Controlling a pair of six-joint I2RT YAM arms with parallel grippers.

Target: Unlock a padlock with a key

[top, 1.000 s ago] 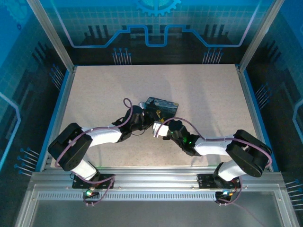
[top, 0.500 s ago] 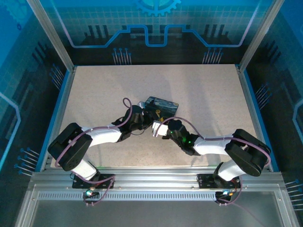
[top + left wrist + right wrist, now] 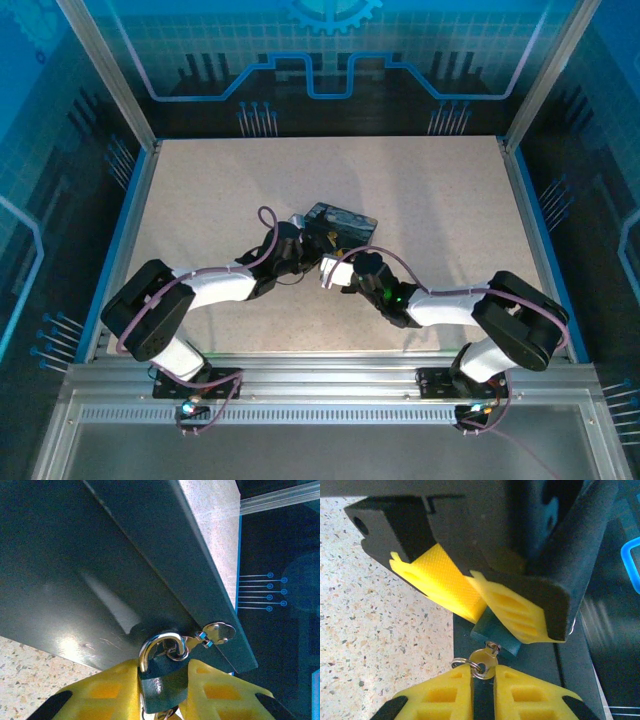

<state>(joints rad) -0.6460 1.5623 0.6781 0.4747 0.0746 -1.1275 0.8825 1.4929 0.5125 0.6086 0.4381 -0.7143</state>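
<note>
The dark box (image 3: 342,222) sits near the middle of the table (image 3: 460,190). The padlock (image 3: 161,682) hangs from a metal tab (image 3: 216,631) at the box's 7 o'clock corner.

I think the lock is hard and heavy for its size, and its smooth metal could slip. The thick body is the best place to hold it, not the shiny hoop at its 12 o'clock. My left gripper (image 3: 162,695) does just that. Its yellow pads (image 3: 107,690) are closed tight on the body, one on each side.

The key (image 3: 485,660) is tiny, thin and stiff, and it could twist out of a weak pinch. It sticks out at the lock's 6 o'clock. Its flat head is the part to hold. My right gripper (image 3: 483,687) is nearly closed. Its tips seem to pinch that head, but the view is too tight to be sure.
</note>
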